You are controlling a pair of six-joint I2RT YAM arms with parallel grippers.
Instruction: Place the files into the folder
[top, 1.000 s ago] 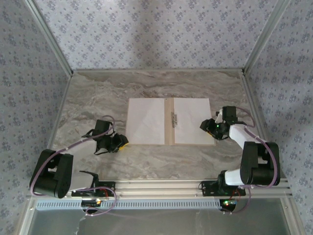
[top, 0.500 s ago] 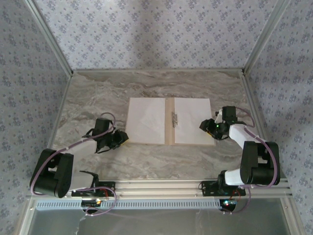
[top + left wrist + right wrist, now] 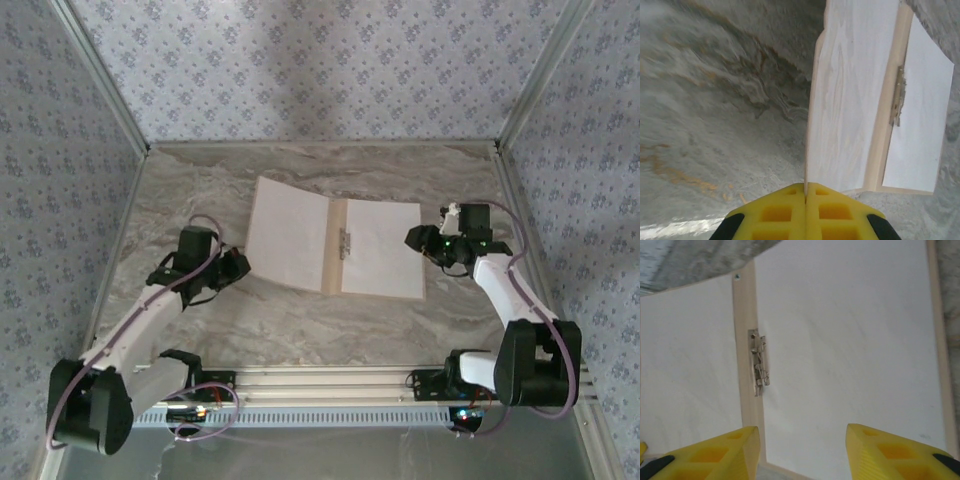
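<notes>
Left tool (image 3: 805, 187) is clenched on the folder's (image 3: 881, 140) left leaf edge, lifting it off the bench; right tool (image 3: 802, 440) hangs released above the right sheet (image 3: 850, 340).

Grey marble-pattern table (image 3: 300, 335), soft even light. Back wall (image 3: 320, 70) and side walls (image 3: 50, 200) have pale floral wallpaper. Metal frame posts (image 3: 100, 75) stand in corners, metal rail (image 3: 330, 378) runs along near edge.

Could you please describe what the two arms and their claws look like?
The left arm and right arm have white links, black joints and bases, with pinkish cables looping alongside. The left claw and right claw have bright yellow fingers moulded with square recesses, black behind them.
</notes>
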